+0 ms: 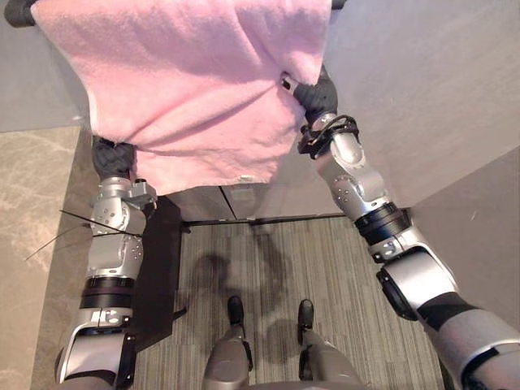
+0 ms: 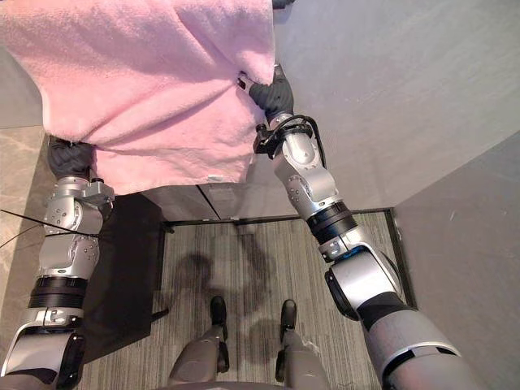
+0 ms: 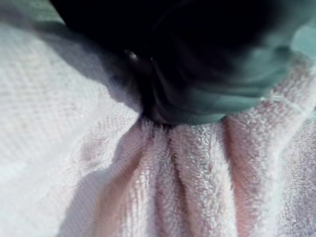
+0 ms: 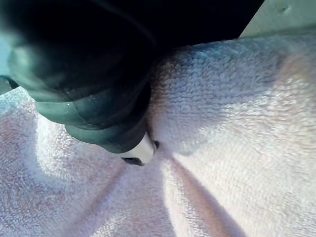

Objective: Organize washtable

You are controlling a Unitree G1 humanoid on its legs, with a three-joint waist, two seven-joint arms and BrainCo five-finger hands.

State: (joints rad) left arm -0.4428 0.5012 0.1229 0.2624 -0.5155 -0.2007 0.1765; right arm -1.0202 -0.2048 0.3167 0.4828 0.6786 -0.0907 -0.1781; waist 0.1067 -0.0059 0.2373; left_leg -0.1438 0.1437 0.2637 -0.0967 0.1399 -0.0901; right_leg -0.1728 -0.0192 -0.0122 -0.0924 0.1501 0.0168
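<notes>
A pink towel (image 1: 195, 81) hangs spread wide in front of me, and its top seems to lie over a dark bar (image 1: 18, 11). My left hand (image 1: 112, 156) is at the towel's lower left corner, its dark cover showing just under the hem. In the left wrist view the cloth (image 3: 197, 187) bunches in folds that run into that hand (image 3: 197, 74). My right hand (image 1: 313, 93) holds the towel's right edge higher up. In the right wrist view the towel (image 4: 237, 123) puckers around this hand (image 4: 98, 98), where a silver finger (image 4: 142, 149) presses into it.
A grey wall (image 1: 422, 97) stands behind and to the right. A grey cabinet front (image 1: 244, 199) sits below the towel. Striped carpet (image 1: 325, 268) covers the floor; a dark panel (image 1: 158, 268) and a marbled surface (image 1: 32, 187) lie at the left.
</notes>
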